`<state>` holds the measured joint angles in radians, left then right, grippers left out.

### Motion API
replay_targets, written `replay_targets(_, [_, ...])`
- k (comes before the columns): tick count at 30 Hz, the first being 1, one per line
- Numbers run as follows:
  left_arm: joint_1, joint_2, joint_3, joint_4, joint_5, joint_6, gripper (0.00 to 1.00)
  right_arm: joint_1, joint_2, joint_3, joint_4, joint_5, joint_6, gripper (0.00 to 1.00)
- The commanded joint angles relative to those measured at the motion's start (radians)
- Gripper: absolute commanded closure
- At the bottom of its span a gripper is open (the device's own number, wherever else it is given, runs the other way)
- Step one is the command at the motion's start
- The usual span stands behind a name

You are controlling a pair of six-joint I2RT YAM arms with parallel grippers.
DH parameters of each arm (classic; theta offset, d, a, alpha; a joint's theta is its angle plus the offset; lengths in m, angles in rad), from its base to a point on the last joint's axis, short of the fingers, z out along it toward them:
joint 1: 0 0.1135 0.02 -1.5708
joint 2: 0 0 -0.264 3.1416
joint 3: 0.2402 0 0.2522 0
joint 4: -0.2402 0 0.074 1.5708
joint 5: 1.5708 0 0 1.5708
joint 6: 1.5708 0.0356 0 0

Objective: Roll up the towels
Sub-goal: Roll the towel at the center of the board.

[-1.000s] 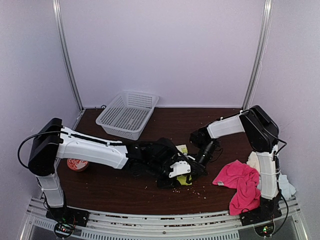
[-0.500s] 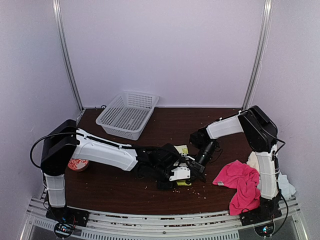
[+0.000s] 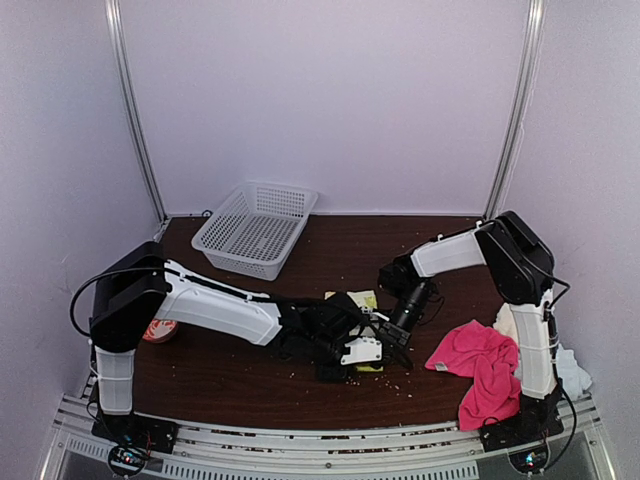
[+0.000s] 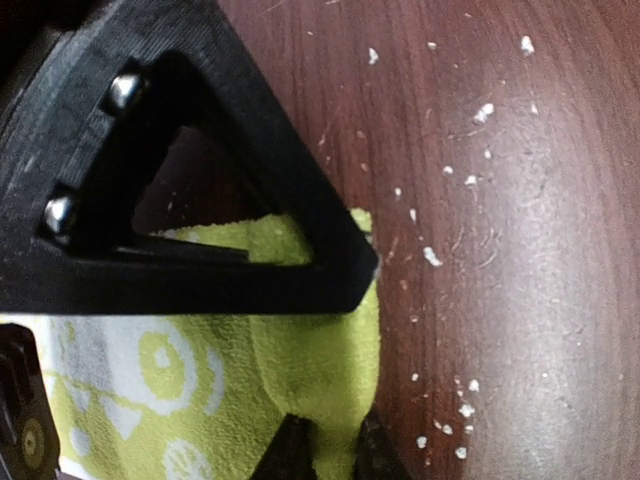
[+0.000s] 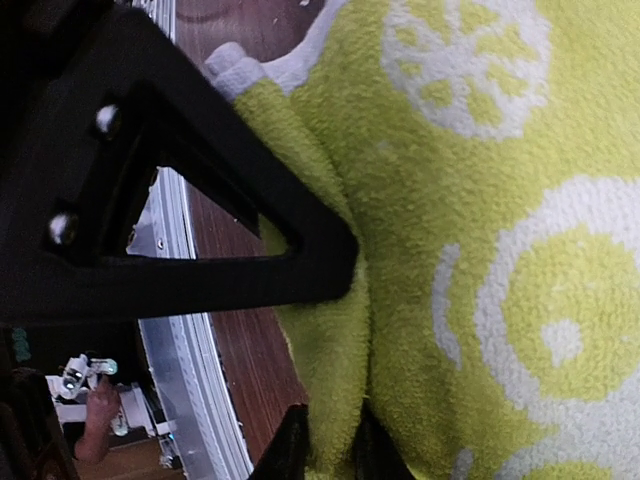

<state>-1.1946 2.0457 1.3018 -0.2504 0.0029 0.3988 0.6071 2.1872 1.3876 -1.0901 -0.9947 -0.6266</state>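
The lime-yellow towel (image 3: 362, 300) with a white pattern lies at the table's middle front, mostly hidden by both grippers. My left gripper (image 3: 372, 352) is closing on a fold at its edge; the left wrist view shows that fold (image 4: 320, 370) between the fingertips. My right gripper (image 3: 392, 334) is opening around another fold of the same towel (image 5: 480, 250), seen in the right wrist view. The hot-pink towel (image 3: 480, 365) lies crumpled at the right front. A cream towel (image 3: 508, 322) and a pale-blue one (image 3: 575, 372) sit behind it by the right arm's base.
A white plastic basket (image 3: 254, 228) stands at the back left. A red-and-white round object (image 3: 155, 329) sits at the left front behind the left arm. White crumbs (image 4: 470, 110) dot the dark wood table (image 3: 340, 245).
My left arm has lowered, its shoulder swinging inward, with the gripper staying on the lime towel. The right arm has barely moved.
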Motion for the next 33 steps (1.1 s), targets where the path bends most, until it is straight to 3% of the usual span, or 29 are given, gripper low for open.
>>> replay_targets(1, [0.003, 0.066, 0.007, -0.063, 0.009, -0.005, 0.92, -0.008, -0.062, 0.039, -0.048, 0.133, -0.065, 0.82])
replay_targets(4, [0.003, 0.068, 0.031, -0.107, 0.057, -0.04, 1.0, -0.042, -0.151, 0.062, -0.071, 0.148, -0.062, 0.79])
replay_targets(6, [0.009, 0.069, 0.052, -0.135, 0.108, -0.074, 1.0, -0.078, -0.217, 0.063, -0.066, 0.154, -0.042, 0.78])
replay_targets(10, [0.065, 0.111, 0.151, -0.234, 0.349, -0.166, 1.0, -0.141, -0.382, 0.046, -0.018, 0.172, 0.016, 0.78])
replay_targets(15, [0.162, 0.26, 0.322, -0.417, 0.619, -0.261, 1.0, -0.219, -0.654, -0.037, 0.188, 0.221, 0.139, 0.78])
replay_targets(20, [0.235, 0.371, 0.441, -0.511, 0.877, -0.329, 1.0, -0.21, -0.871, -0.116, 0.229, 0.195, 0.072, 0.76])
replay_targets(24, [0.271, 0.455, 0.507, -0.529, 1.06, -0.399, 1.0, -0.124, -0.913, -0.117, 0.085, 0.177, -0.033, 0.78])
replay_targets(27, [0.277, 0.491, 0.517, -0.523, 1.108, -0.427, 1.0, 0.013, -0.931, -0.169, 0.06, 0.262, -0.062, 0.77])
replay_targets(31, [0.28, 0.522, 0.528, -0.522, 1.104, -0.443, 1.0, 0.208, -0.925, -0.322, 0.235, 0.543, 0.012, 0.78])
replay_targets(33, [0.28, 0.53, 0.533, -0.522, 1.102, -0.445, 1.0, 0.273, -0.905, -0.404, 0.352, 0.677, 0.04, 0.72])
